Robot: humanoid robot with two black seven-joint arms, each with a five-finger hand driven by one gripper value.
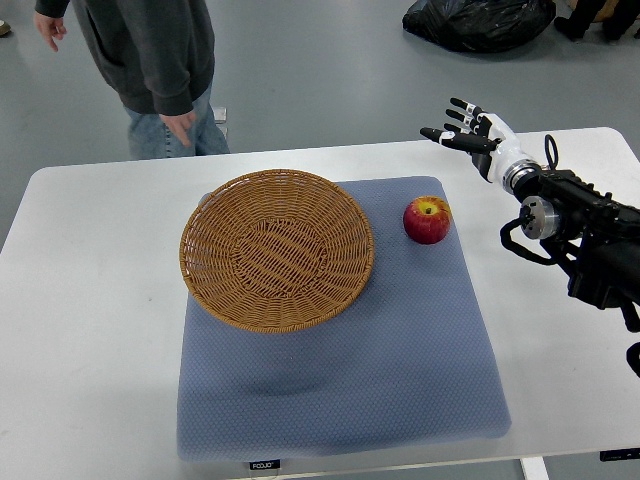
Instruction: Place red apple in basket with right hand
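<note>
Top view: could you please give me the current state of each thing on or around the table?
red apple: upright on the blue mat, right of the basket, not held.
basket: empty, upright on the mat.
blue mat: flat on the white table.
right hand: open, holding nothing, beyond the apple.
person: standing at the far edge.

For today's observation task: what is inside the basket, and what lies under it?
The basket holds nothing; the apple sits beside it. It rests on a blue mat, overhanging onto the table. The surface directly beneath is covered.

One steep overhead view facing the table (90, 300).
</note>
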